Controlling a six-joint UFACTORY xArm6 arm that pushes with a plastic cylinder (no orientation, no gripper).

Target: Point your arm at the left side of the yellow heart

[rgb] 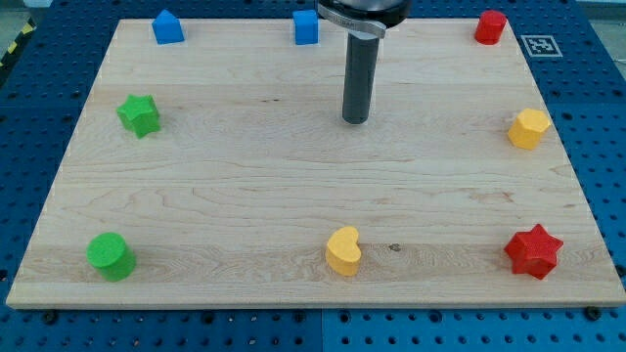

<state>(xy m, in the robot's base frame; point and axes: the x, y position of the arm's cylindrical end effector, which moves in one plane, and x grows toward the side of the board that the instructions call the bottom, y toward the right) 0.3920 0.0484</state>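
**Rod Stands at Board's Upper Middle, Yellow Heart Waits Near the Lower Edge**

A dark rod hangs over a pale wooden board (245, 196), its tip (356, 120) resting on the wood in the upper middle of the view, well apart from every block. The arm carries no pincer, so there are no jaws to be apart or together; only the rod and a dark collar at the view's top show. The yellow heart (343, 251) lies near the board's bottom edge, slightly left of the point below the tip, with open wood between the two.

Seven other pieces ring the board. Along the top edge sit a blue house-shaped block (167, 27) at the view's left, a blue cube (306, 27) just left of the rod, and a red block (490, 26) at the right whose exact shape is hard to make out. A green star (140, 115) is at the left, a green cylinder (110, 256) at the lower left. A yellow hexagonal block (528, 128) sits at the right edge, a red star (533, 251) at the lower right.

The board rests on a blue perforated table (587, 98). A black-and-white square marker (539, 45) lies off the board's upper right corner; no words can be read anywhere.
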